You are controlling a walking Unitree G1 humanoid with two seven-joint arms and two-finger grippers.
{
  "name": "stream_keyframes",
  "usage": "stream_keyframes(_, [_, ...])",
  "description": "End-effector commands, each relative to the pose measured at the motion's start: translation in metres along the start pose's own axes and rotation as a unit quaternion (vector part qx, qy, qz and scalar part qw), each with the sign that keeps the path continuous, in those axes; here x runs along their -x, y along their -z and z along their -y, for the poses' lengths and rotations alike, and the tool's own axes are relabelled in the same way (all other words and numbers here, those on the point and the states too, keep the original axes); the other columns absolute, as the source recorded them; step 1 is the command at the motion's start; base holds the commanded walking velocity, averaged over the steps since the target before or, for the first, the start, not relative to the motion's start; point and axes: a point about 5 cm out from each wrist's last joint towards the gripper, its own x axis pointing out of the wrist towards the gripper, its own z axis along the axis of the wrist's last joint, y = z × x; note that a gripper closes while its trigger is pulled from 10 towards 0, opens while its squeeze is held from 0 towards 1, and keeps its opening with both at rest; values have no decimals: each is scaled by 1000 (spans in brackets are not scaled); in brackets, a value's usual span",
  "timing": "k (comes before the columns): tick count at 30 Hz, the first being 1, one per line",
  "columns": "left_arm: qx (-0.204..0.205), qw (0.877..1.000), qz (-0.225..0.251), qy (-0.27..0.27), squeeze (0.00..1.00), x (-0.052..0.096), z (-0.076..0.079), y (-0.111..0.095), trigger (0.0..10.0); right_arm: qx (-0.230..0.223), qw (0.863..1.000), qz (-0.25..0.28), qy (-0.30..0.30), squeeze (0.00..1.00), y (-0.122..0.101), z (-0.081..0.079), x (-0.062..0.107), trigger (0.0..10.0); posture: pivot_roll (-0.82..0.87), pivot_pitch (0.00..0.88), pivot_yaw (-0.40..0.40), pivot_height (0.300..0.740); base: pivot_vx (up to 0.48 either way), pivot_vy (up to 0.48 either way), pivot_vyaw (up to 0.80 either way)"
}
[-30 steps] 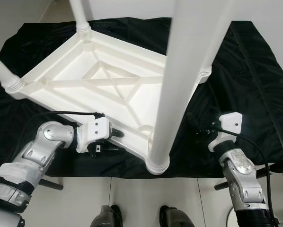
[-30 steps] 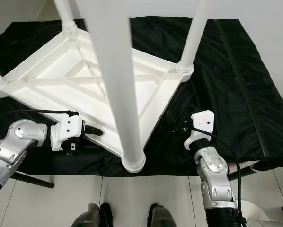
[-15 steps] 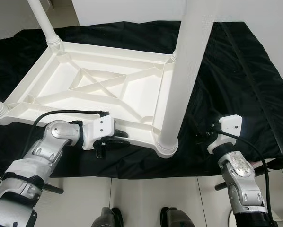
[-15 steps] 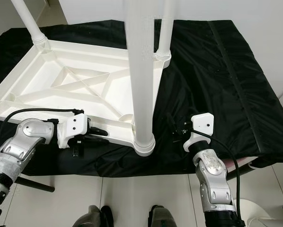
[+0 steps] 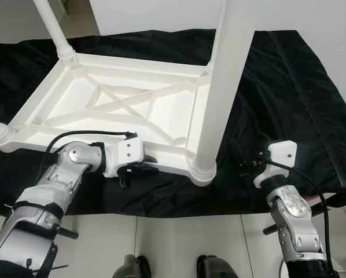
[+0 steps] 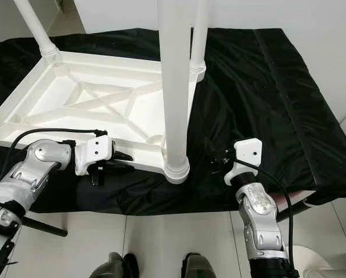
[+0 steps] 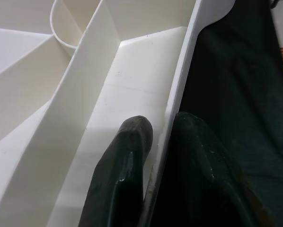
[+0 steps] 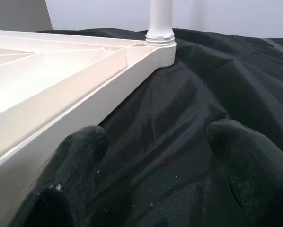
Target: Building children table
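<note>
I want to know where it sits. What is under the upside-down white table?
A black cloth lies under the white table and spreads out on all sides. What is beneath the cloth is covered. The left gripper pinches the table's near rim.

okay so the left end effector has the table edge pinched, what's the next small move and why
Probably shift the upside-down white plastic children's table further back with the left end effector. The right end effector's fingers are spread over the black cloth beside the near white leg, holding nothing, while the left end effector alone clamps the rim, one finger inside.
</note>
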Motion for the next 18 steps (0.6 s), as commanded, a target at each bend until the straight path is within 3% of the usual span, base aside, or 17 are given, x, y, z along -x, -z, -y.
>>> stream_keyframes(1, [35, 973, -55, -220, 0, 16, -16, 25, 10000, -2, 1000, -8, 1, 0, 5, -2, 3, 10000, -152, 147, 97, 740, 0, 0, 0])
stream_keyframes(3, [39, 968, -61, -240, 0, 19, -21, 26, 10000, -3, 1000, -7, 2, 0, 5, -2, 3, 10000, -152, 146, 97, 740, 0, 0, 0])
stream_keyframes(4, [54, 951, -88, -293, 0, 26, -34, 31, 10000, -4, 1000, -6, 2, 0, 6, -2, 3, 10000, -151, 147, 98, 740, 0, 0, 0])
stream_keyframes(6, [54, 951, -88, -293, 0, 26, -34, 31, 10000, -4, 1000, -6, 2, 0, 6, -2, 3, 10000, -151, 147, 98, 740, 0, 0, 0])
stream_keyframes(8, [67, 941, -99, -317, 0, 30, -40, 34, 10000, -4, 1000, -6, 2, 0, 6, -2, 2, 10000, -151, 146, 98, 740, 0, 0, 0])
stream_keyframes(13, [68, 942, -98, -313, 0, 30, -41, 34, 10000, -4, 1000, -6, 2, 0, 6, -2, 3, 10000, -151, 146, 100, 740, 0, 0, 0])
stream_keyframes(14, [79, 945, -82, -306, 886, 30, -41, 31, 10000, -5, 1000, -5, 2, 0, 6, -2, 4, 10000, -150, 148, 103, 740, 0, 0, 0])
stream_keyframes(15, [87, 947, -70, -300, 1000, 30, -42, 30, 10000, -7, 1000, -4, 2, 0, 6, -2, 3, 10000, -149, 150, 104, 740, 0, 0, 0])
stream_keyframes(18, [87, 957, -44, -275, 1000, 26, -39, 24, 10000, -11, 1000, 0, 0, 0, 4, -3, 4, 10000, -147, 157, 103, 740, 0, 0, 0])
